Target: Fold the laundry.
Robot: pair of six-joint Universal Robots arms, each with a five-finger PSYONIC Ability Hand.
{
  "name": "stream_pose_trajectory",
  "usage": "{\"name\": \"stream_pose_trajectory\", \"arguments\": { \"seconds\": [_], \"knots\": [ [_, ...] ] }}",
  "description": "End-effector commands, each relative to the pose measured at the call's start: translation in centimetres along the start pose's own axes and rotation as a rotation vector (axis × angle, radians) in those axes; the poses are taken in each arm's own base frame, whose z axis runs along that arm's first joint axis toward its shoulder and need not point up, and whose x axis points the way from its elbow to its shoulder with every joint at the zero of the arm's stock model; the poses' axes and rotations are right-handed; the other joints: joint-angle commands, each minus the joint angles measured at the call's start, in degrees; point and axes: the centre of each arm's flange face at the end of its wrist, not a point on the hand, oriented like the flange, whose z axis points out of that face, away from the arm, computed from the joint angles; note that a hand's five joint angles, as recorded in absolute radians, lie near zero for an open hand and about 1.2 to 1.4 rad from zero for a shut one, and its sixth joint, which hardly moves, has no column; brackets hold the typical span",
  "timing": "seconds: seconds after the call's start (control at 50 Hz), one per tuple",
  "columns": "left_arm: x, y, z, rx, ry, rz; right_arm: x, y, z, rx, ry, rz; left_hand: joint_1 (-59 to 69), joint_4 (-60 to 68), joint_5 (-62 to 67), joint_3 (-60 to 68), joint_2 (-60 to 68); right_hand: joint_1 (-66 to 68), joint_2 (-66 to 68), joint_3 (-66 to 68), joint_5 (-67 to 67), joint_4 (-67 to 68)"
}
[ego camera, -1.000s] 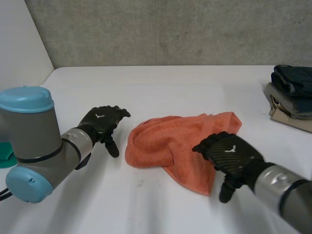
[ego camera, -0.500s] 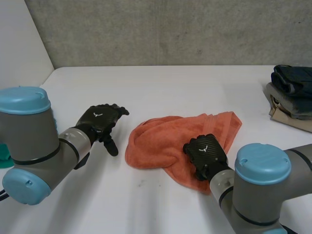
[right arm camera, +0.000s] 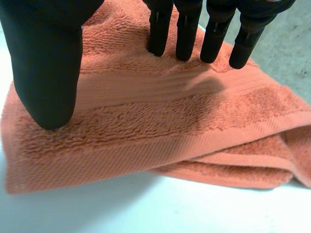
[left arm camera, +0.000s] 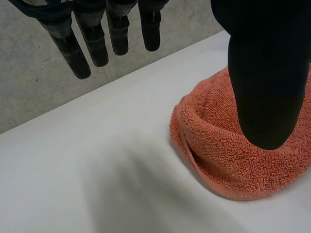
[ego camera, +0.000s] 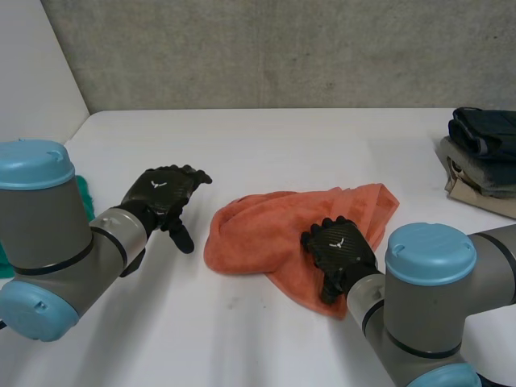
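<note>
The right hand (ego camera: 339, 248) held straight, empty fingers over the orange towel (ego camera: 258, 230), likely to grasp it; the left hand (ego camera: 165, 193) hovered beside it, relaxed and empty.

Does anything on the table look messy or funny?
Yes. The orange towel lies crumpled, not flat. Its end nearest the left robot hand is rolled into a lump, and its layers overlap unevenly under the open right robot hand.

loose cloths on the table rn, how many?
1: the orange towel, bunched in the middle under the right hand. A folded pile sits at far right; something green at far left is mostly hidden, maybe cloth.
</note>
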Motion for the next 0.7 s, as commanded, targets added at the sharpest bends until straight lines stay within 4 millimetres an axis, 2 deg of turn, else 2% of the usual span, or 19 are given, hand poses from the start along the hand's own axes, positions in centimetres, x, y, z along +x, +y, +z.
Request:
{"name": "stream_pose_trajectory", "arguments": {
  "seconds": [0.02, 0.2, 0.24, 0.26, 0.3, 0.44, 0.48, 0.5, 0.52, 0.56, 0.58, 0.62, 0.64, 0.7],
  "knots": [
    [0.0, 0.1, 0.0, -0.001, 0.000, -0.001, -0.2, 0.1, -0.4, -0.037, -0.025, 0.070, -0.74, -0.35, -0.19, -0.96, -0.55, -3.10, -0.77, -0.10, 0.12, -0.06],
    [0.0, 0.1, 0.1, 0.003, 0.001, 0.001, -0.5, 0.4, 0.4, -0.036, -0.047, 0.076, -0.74, -0.35, -0.19, -0.96, -0.55, 0.07, 2.41, 3.08, 3.29, 3.12],
    [0.0, 0.1, 0.0, 0.002, 0.002, -0.001, -0.4, 0.4, 0.5, -0.034, -0.044, 0.077, -0.74, -0.35, -0.19, -0.96, -0.55, 9.96, 12.30, 12.97, 13.18, 13.01],
    [0.0, 0.1, 0.0, 0.002, 0.002, 0.001, -0.2, 0.3, 0.7, -0.026, -0.038, 0.080, -0.74, -0.35, -0.19, -0.96, -0.55, 32.83, 35.17, 35.83, 36.05, 35.88],
    [0.0, 0.1, 0.0, 0.002, 0.002, 0.001, -0.1, 0.1, 0.9, -0.012, -0.032, 0.083, -0.74, -0.35, -0.19, -0.96, -0.55, 58.13, 60.47, 61.13, 61.35, 61.18],
    [0.0, -0.1, 0.0, 0.006, -0.001, 0.000, 0.5, -2.0, 1.5, 0.065, -0.008, 0.063, -0.74, -0.35, -0.19, -0.96, -0.55, 58.23, 60.57, 61.24, 61.45, 61.28],
    [-0.2, -0.4, -0.2, 0.016, -0.007, -0.001, 1.1, -3.4, 1.4, 0.099, 0.004, 0.054, -0.91, -0.52, -0.36, -1.13, -0.72, 58.23, 60.57, 61.24, 61.45, 61.28],
    [-0.3, -0.6, -0.3, 0.021, -0.009, -0.001, 2.0, -5.5, 0.8, 0.153, 0.025, 0.044, -0.91, -0.52, -0.36, -1.13, -0.72, 58.23, 60.57, 61.24, 61.45, 61.28],
    [-0.5, -0.7, -0.3, 0.023, -0.012, -0.002, 2.5, -6.6, 0.3, 0.181, 0.036, 0.036, -1.08, -0.69, -0.52, -1.29, -0.89, 58.23, 60.57, 61.24, 61.45, 61.28],
    [-1.2, -0.6, -0.4, 0.022, -0.028, -0.007, 3.4, -9.2, -1.2, 0.238, 0.055, 0.009, -1.58, -1.19, -1.03, -1.80, -1.39, 58.23, 60.57, 61.24, 61.45, 61.28],
    [-1.5, -0.6, -0.3, 0.021, -0.037, -0.009, 4.1, -11.3, -2.8, 0.279, 0.061, -0.018, -1.75, -1.36, -1.20, -1.97, -1.56, 58.23, 60.57, 61.24, 61.45, 61.28],
    [-2.4, -0.3, -0.2, 0.013, -0.057, -0.015, 4.6, -12.9, -4.2, 0.312, 0.062, -0.038, -2.92, -2.53, -2.37, -3.14, -2.73, 58.23, 60.57, 61.24, 61.45, 61.28],
    [-2.5, -0.2, -0.1, 0.009, -0.058, -0.017, 5.0, -14.4, -5.3, 0.349, 0.061, -0.050, -2.93, -2.54, -2.38, -3.15, -2.74, 58.23, 60.57, 61.24, 61.45, 61.28],
    [-2.3, 0.3, 0.0, -0.005, -0.037, -0.024, 5.3, -16.0, -6.2, 0.392, 0.049, -0.051, -3.10, -2.71, -2.54, -3.32, -2.91, 58.23, 60.57, 61.24, 61.45, 61.28]
  ]
}}
